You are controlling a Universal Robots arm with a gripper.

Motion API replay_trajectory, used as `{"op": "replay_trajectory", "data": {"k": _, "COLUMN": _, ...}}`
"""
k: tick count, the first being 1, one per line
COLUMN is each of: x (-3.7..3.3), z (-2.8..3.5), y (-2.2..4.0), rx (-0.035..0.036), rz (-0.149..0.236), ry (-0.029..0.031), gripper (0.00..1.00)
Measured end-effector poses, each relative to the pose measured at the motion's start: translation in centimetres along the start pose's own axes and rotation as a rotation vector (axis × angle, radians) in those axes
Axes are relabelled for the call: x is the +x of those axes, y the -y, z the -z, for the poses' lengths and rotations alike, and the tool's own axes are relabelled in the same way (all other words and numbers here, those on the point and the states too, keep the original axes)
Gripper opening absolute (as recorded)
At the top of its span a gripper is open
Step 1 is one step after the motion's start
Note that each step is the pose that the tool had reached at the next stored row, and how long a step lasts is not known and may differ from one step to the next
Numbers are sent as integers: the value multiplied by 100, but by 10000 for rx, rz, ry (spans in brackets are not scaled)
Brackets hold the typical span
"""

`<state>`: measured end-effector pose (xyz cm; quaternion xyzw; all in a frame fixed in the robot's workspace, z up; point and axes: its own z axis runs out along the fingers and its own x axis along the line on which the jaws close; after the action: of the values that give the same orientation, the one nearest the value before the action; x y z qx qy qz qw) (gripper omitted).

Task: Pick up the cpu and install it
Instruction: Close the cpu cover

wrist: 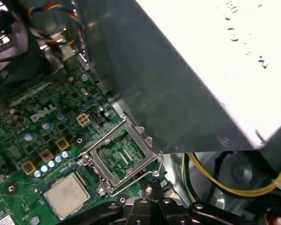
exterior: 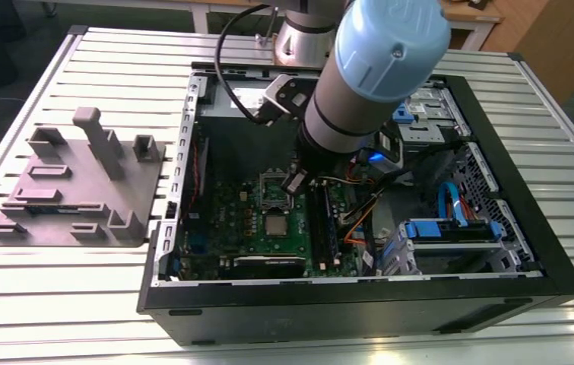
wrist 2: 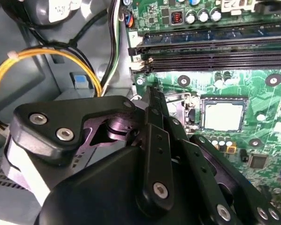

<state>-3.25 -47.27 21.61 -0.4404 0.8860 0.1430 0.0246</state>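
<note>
Slatted metal desk (exterior: pixel 571 327) carries an open black computer case (exterior: pixel 368 300), with a grey moulded fixture (exterior: pixel 68 190) lying on the desk at the exterior view's left.

Inside the case the cpu (exterior: pixel 277 225) lies flat on the green motherboard (exterior: pixel 228 228), silver top up. Just beyond it, the claw (exterior: pixel 295 182) hangs low over the board on the pale blue and grey arm (exterior: pixel 378 68) — clear of the chip, and it is clenched shut on nothing.

The first wrist view shows a hinged metal frame (wrist: pixel 124 157) standing open just beside the cpu (wrist: pixel 68 194), a grey metal box (wrist: pixel 187 79) looming over the board, and a yellow cable (wrist: pixel 225 185). White lettering is printed on the board there.

The second wrist view shows instead the claw's black linkage (wrist 2: pixel 152 154) near the cpu (wrist 2: pixel 223 114), with long dark memory slots (wrist 2: pixel 215 51) farther off.
</note>
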Motion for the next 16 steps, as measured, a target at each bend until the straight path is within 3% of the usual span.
{"op": "replay_trajectory", "data": {"k": 5, "x": -75, "z": -57, "y": -2, "rx": -27, "rz": 7, "ry": 32, "gripper": 11}}
{"op": "replay_trajectory", "data": {"k": 11, "x": -129, "z": -110, "y": -17, "rx": -128, "rz": 26, "ry": 161, "gripper": 11}}
{"op": "replay_trajectory", "data": {"k": 16, "x": -130, "z": -111, "y": -17, "rx": -129, "rz": 26, "ry": 160, "gripper": 11}}
